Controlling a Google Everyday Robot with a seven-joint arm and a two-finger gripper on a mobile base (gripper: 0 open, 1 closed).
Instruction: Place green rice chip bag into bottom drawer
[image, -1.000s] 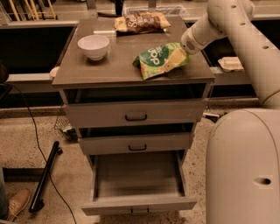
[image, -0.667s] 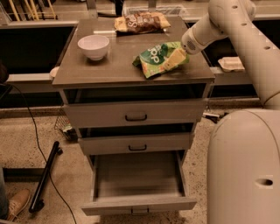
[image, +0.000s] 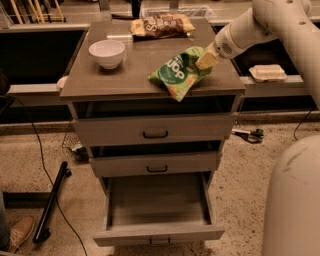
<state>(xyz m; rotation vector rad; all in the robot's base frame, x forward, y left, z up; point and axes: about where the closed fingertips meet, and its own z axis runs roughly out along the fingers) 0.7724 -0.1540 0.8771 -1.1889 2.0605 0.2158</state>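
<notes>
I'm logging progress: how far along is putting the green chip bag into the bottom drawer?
Done: the bottom drawer is pulled open. In hand: the gripper, at the right of the cabinet top, has its fingers closed on the green chip bag, whose lower corner hangs past the front edge. Left: carry it down, release it in the drawer.

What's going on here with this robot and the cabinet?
The robot's gripper, reaching in from the right, holds the green rice chip bag by its upper right end over the cabinet top. The bag's lower end hangs past the front edge. The bottom drawer stands open and empty, so the bag is not yet in. A white bowl and a brown snack bag sit on the top.
</notes>
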